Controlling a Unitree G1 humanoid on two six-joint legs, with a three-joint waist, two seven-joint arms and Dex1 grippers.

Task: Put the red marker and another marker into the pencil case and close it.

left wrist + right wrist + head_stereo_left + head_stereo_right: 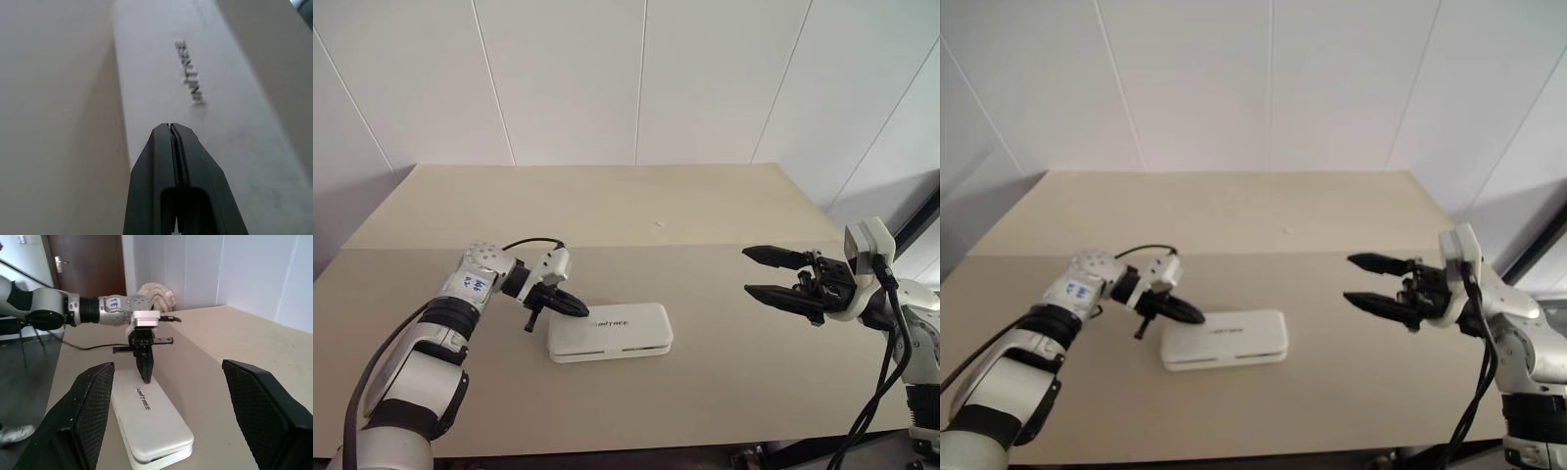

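1. The pencil case [610, 332] lies flat on the pale tabletop [607, 206] with its lid down; small dark lettering shows on the lid near the end closest to the left jaws.
2. The left gripper [576, 308] has its two black fingers pressed together into a single point, with nothing between them.
3. That point slopes down toward the lid and sits over the case's end nearest the left arm, just short of the lettering. In the left wrist view the closed tips [168, 129] lie over the white lid, but whether they touch it cannot be told.
4. The right gripper [763, 273] hangs above the tabletop, well apart from the case, pointing across toward the left jaws.
5. Its jaws are spread wide and hold nothing; in the right wrist view the case lies between and beyond the two fingers [88, 401].
6. A small white speck [659, 223] rests on the tabletop well beyond both jaws.
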